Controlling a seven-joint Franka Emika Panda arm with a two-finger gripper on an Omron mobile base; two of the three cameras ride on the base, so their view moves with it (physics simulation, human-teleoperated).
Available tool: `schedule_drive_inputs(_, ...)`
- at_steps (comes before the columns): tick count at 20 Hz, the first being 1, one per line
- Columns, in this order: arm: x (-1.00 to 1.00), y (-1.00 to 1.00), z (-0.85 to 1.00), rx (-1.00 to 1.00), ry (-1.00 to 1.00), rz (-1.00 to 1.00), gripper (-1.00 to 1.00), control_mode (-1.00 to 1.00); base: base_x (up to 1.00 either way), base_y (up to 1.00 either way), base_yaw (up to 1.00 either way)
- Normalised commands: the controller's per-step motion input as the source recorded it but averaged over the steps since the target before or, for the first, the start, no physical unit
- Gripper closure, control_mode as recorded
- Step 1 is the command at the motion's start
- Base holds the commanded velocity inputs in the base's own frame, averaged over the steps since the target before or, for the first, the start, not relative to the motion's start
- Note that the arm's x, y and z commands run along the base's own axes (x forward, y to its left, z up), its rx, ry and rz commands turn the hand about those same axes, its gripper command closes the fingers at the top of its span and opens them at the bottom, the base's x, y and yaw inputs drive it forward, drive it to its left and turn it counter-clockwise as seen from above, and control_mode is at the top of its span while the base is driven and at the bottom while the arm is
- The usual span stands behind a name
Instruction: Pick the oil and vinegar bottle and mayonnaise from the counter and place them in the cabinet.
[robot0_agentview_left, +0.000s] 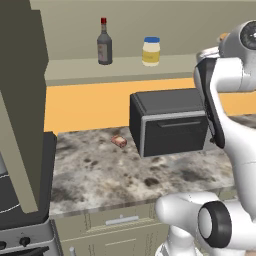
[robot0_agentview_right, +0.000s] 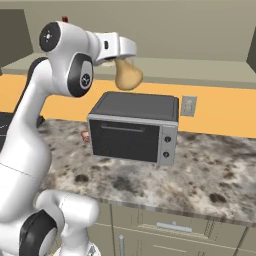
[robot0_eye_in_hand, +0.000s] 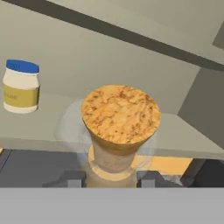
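oil and vinegar bottle clamped between gripper fingers, mayonnaise on cabinet shelf

flask: 1 | mayonnaise jar: 1 | dark bottle: 1 | toaster oven: 1

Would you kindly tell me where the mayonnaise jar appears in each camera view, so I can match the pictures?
Left base view: the mayonnaise stands upright on the cabinet shelf, upper middle, right of the dark red-capped bottle.
Right base view: I cannot make it out; the arm covers that stretch of shelf.
Hand view: at the left edge, on the shelf, left of the cork-topped oil and vinegar bottle.
Shared landmark: the black oven below the shelf.
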Motion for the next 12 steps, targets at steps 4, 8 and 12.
schedule_drive_inputs(4, 0.08, 0.00, 0.36, 0.00, -0.13, 0.00, 1.00, -1.00, 0.00, 0.00, 0.00)
schedule_drive_inputs(8, 0.21, 0.00, 0.12, 0.00, -0.11, 0.00, 1.00, -1.00, 0.00, 0.00, 0.00)
schedule_drive_inputs(12, 0.32, 0.00, 0.00, 0.00, -0.06, 0.00, 1.00, -1.00, 0.00, 0.00, 0.00)
